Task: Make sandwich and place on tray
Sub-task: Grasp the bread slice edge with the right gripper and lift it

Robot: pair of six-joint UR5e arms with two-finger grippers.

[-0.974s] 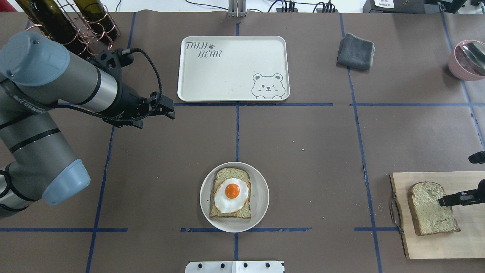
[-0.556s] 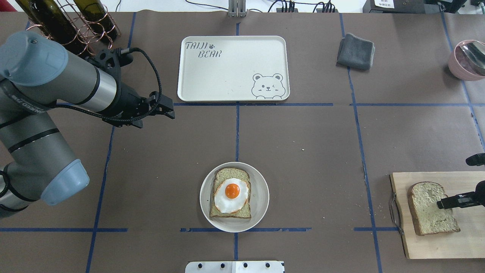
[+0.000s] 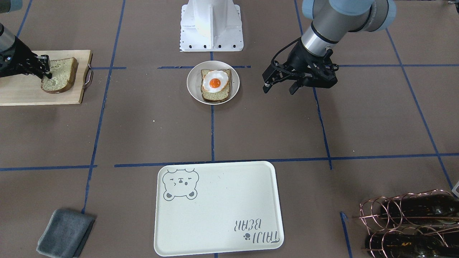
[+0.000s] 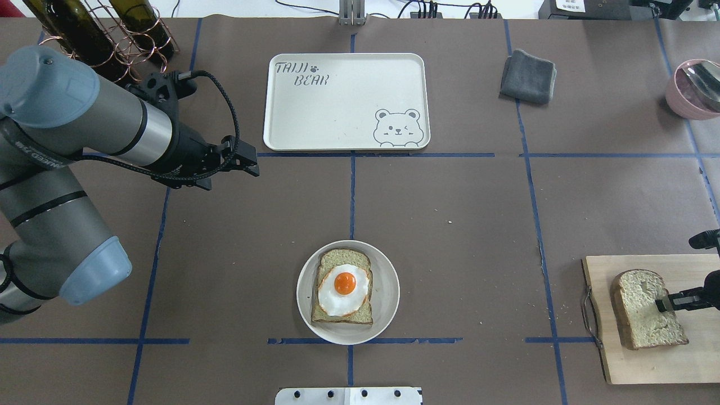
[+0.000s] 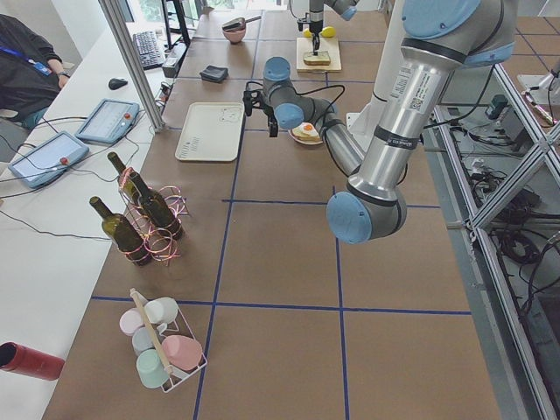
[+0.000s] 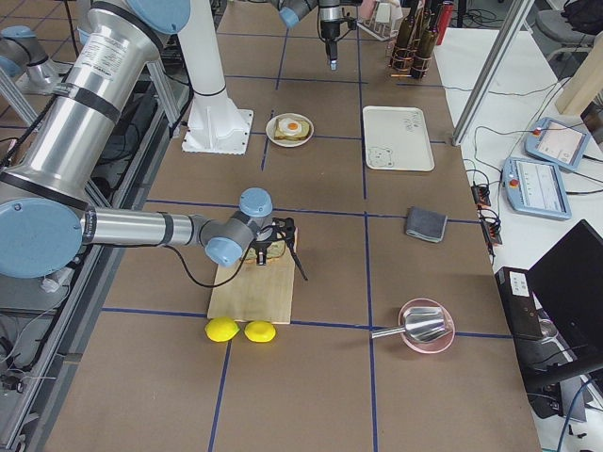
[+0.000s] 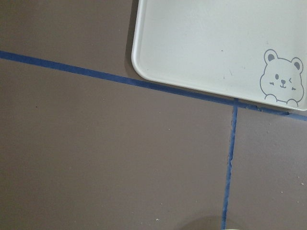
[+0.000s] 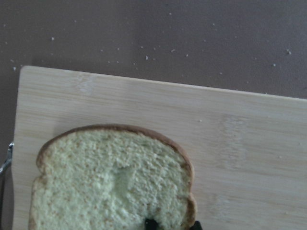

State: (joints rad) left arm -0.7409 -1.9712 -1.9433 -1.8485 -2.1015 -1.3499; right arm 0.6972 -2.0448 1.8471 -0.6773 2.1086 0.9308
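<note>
Front-facing view: tray (image 3: 222, 208) lay bare, long axis across the table, with open brown table on every side. Egg-topped slice (image 3: 215, 96) carrying fried egg (image 3: 214, 82) lay flat on round white plate (image 3: 192, 84), well apart from tray toward the robot and opposite tray's middle. Its long axis pointed at tray. Left gripper (image 3: 279, 89) hung off tray's lettering end, jaws released, empty.

Overhead: loose slice (image 4: 641, 315) sat on cutting board (image 4: 641, 365), well apart from tray, beyond its bear-face end and nearer the robot. Domed crust faced tray's side, long axis slightly slanted. Right gripper (image 4: 664, 304) was clenched on loose slice's outer edge.

Left-end view: left gripper showed between tray and plate.

Left wrist: tray's rounded corner, blue tape (image 7: 96, 74) just beside its edge.

Right wrist: one dark fingertip (image 8: 151, 223) sat on the crumb, with bare board past the dome.
</note>
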